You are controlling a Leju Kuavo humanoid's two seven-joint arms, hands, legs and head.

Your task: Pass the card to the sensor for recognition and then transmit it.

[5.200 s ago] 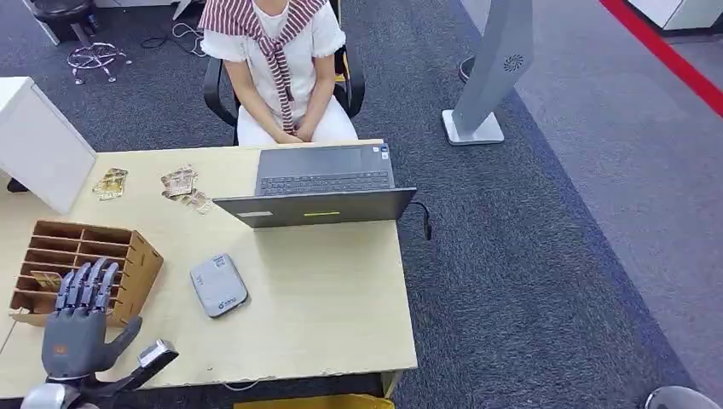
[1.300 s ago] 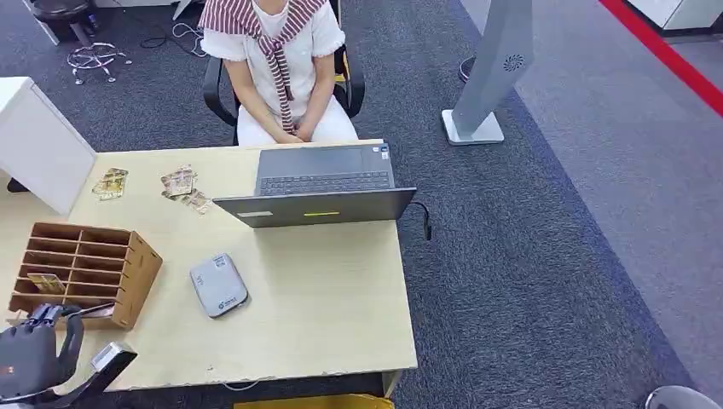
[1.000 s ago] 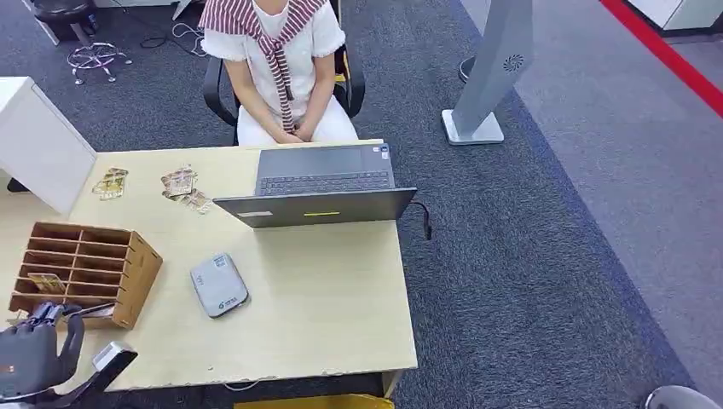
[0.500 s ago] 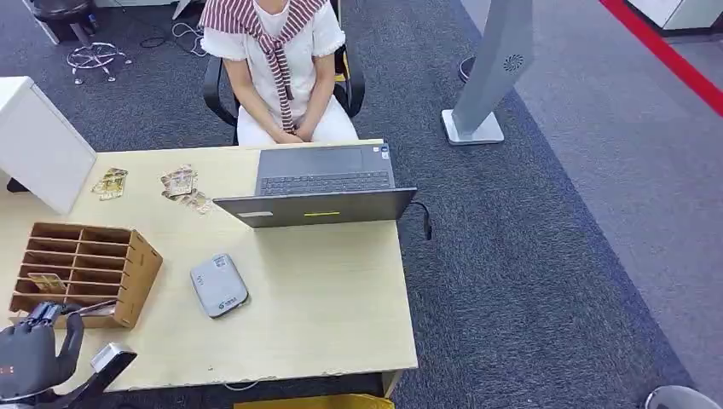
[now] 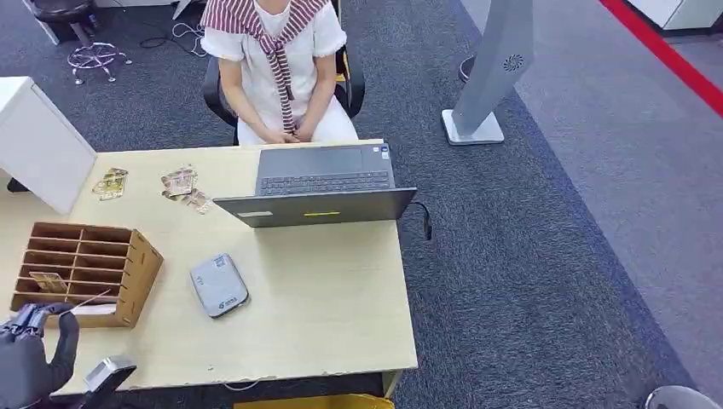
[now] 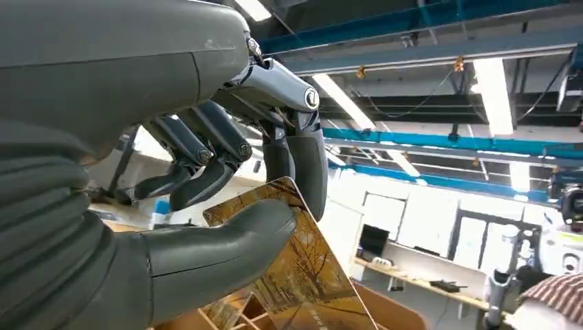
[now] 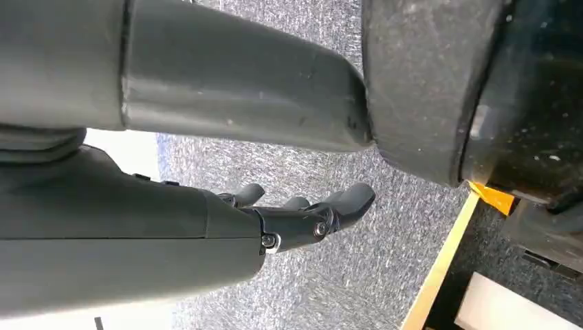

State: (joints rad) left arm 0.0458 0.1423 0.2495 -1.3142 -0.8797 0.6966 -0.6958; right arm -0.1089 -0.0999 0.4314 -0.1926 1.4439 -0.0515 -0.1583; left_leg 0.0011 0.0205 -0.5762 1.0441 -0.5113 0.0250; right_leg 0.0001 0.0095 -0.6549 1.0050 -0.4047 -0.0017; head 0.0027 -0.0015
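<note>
Nearest the robot, at the desk's front left corner, the left hand [image 5: 30, 354] pinched the card [image 6: 299, 275] between its thumb and curled fingers [image 6: 206, 148]; in the left wrist view the card, printed with a golden, tree-lined scene, stood out past the thumb with most of its face uncovered, a hold that looked chosen so the free part could be laid on a reader. In the head view the card appeared as a pale sliver [image 5: 85, 300] just at the front of the wooden sorting rack [image 5: 128, 256], level with its lowest slots, which suggested it was being drawn out of the rack, though whether it was fully clear of the slot could not be told. The right hand [image 7: 302, 213] hung beside the robot over the carpet, its fingers loosely extended and holding nothing, seemingly kept out of the way. A little farther along the desk [image 5: 341, 315], well apart from the left hand, lay the grey sensor [image 5: 219, 285], flat and face up, the likely next stop for the card. Beyond it stood an open laptop [image 5: 320, 192], its screen turned toward the seated person [image 5: 277, 68] at the far side, who was presumably to receive the card after recognition. Other cards [image 5: 179, 183] lay scattered on the far left of the desk. The task seemed to be at an early stage, with the scan and handover not yet done.
</note>
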